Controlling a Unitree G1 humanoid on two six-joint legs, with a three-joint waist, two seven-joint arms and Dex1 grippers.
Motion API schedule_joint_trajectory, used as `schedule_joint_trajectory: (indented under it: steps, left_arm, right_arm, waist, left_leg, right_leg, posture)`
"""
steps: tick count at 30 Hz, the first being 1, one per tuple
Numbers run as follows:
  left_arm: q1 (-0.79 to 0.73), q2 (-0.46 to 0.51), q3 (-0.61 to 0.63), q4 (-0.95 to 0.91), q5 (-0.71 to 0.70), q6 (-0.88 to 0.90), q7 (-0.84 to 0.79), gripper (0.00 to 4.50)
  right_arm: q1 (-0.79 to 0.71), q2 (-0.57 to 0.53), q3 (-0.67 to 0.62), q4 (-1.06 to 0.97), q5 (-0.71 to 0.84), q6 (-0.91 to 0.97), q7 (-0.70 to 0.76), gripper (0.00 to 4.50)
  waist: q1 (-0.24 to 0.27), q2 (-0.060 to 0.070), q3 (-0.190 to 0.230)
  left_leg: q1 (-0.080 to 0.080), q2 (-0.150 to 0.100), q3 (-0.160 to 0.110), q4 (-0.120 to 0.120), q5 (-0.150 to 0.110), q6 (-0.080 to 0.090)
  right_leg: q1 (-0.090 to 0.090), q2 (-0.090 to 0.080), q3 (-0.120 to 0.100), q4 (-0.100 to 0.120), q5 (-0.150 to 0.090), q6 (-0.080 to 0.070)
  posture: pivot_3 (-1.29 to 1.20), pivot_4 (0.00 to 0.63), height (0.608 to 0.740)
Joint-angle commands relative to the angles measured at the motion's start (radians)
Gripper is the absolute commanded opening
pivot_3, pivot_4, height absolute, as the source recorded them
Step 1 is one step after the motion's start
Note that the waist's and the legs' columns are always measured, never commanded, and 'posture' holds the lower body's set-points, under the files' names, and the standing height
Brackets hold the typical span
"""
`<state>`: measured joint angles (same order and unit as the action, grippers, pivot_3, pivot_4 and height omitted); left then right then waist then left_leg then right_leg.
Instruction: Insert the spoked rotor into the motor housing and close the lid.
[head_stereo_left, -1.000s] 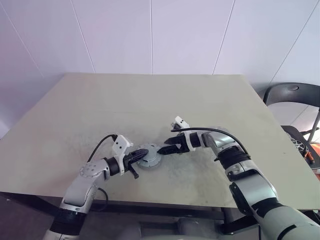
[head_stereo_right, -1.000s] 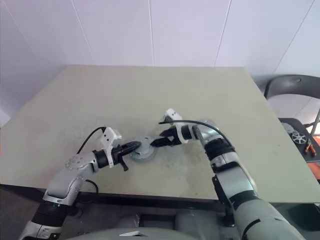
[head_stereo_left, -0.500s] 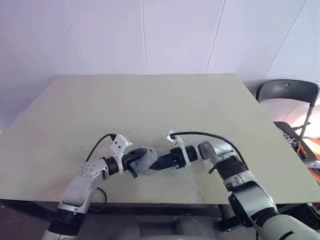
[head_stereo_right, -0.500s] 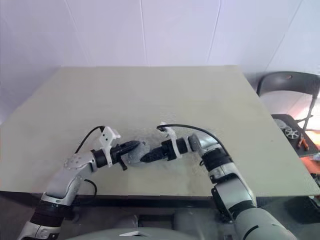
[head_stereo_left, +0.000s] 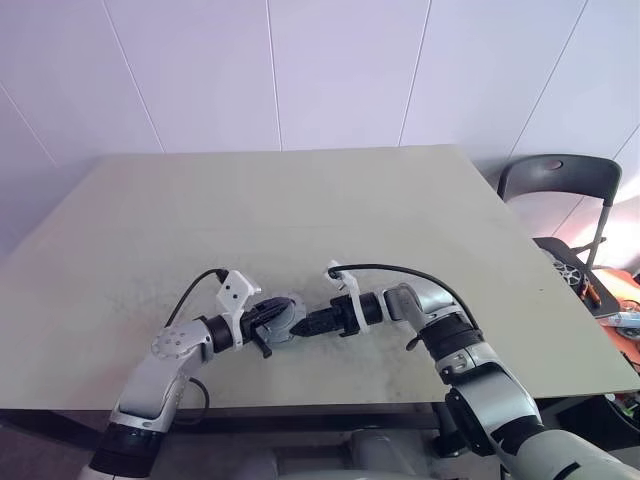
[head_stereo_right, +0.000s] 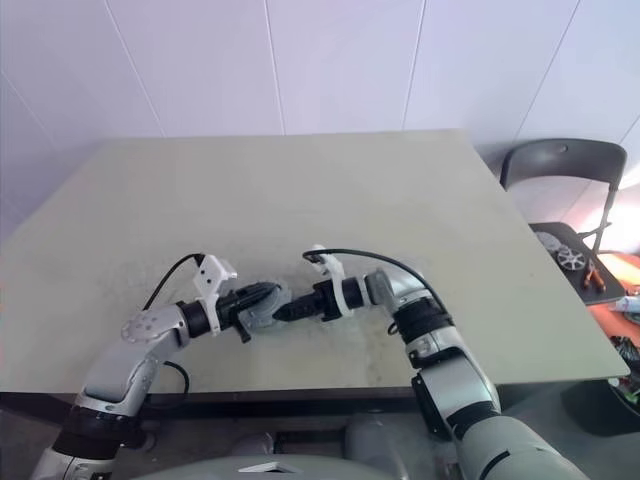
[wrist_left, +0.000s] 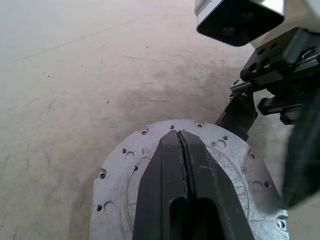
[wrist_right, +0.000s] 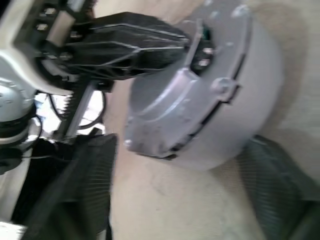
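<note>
The motor housing (wrist_right: 210, 125), a short grey cup, sits on the table near its front edge, and the lid (wrist_left: 120, 165), a flat grey disc with small holes, lies down on top of it. My left gripper (head_stereo_left: 276, 316) is shut, its joined fingertips resting on the lid's top. From the other side my right gripper (head_stereo_left: 302, 326) points at the housing's wall, jaws open, with one finger (wrist_right: 92, 192) on each side of the cup. A gap shows between that finger and the wall. The spoked rotor is hidden.
The beige table (head_stereo_left: 300, 210) stretches wide behind the housing, and its front edge runs just below both arms. A dark chair (head_stereo_left: 555, 180) stands past the table's right side, with small parts (head_stereo_left: 572, 272) on a surface beside it.
My right gripper has swung in from behind and to the right of the housing, and now points at its wall with a finger on each side. The left gripper stays shut on the lid.
</note>
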<state>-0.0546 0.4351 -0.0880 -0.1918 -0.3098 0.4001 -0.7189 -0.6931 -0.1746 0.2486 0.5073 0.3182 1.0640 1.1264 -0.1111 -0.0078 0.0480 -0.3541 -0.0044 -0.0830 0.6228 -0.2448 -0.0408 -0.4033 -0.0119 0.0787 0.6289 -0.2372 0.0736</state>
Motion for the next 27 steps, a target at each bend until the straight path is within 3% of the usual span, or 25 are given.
schedule_joint_trajectory:
  steps: [1,2,6,12,27]
  left_arm:
    - [0.023,0.032,0.008,-0.016,-0.005,0.016,-0.018,0.0]
    - [0.029,0.039,0.017,-0.023,-0.012,0.017,-0.023,0.0]
    - [0.05,0.069,0.057,-0.042,-0.031,0.015,-0.033,0.0]
    - [0.066,0.096,0.102,-0.05,-0.032,0.007,-0.019,0.0]
    - [0.069,0.051,0.187,-0.055,-0.087,-0.006,0.06,0.0]
  right_arm:
    - [-0.031,0.031,0.015,-0.004,0.011,-0.018,-0.01,2.49]
    - [-0.033,0.033,0.012,0.004,0.012,-0.023,-0.014,2.25]
    - [-0.032,0.04,-0.003,0.012,0.024,-0.025,-0.023,2.25]
    - [-0.031,0.039,0.01,0.006,0.032,-0.024,-0.013,1.56]
    - [-0.048,0.065,0.006,0.038,0.045,-0.05,-0.018,1.43]
  waist:
    - [0.0,0.0,0.0]
    - [-0.002,0.0,0.0]
    - [-0.017,0.0,0.0]
    - [-0.018,0.001,0.001]
    - [-0.019,0.001,0.001]
  left_leg:
    - [-0.001,0.0,0.0,0.0,0.0,0.0]
    - [-0.001,0.0,0.0,-0.001,0.0,0.0]
    - [0.0,0.001,0.0,-0.001,0.0,0.0]
    - [0.0,0.001,0.0,-0.001,0.0,0.0]
    - [0.0,0.001,0.0,-0.001,0.0,0.0]
  right_leg:
    - [0.0,0.0,0.0,0.0,0.0,0.0]
    - [-0.001,0.0,0.0,0.0,0.0,0.0]
    - [-0.001,0.001,0.0,0.001,0.0,0.0]
    - [-0.002,0.001,0.0,0.001,0.0,0.0]
    - [-0.002,0.0,0.0,0.001,0.0,0.0]
  posture:
    - [0.0,0.0,0.74]
    - [0.0,0.0,0.74]
    - [0.0,0.0,0.74]
    - [0.0,0.0,0.74]
    - [0.0,0.0,0.74]
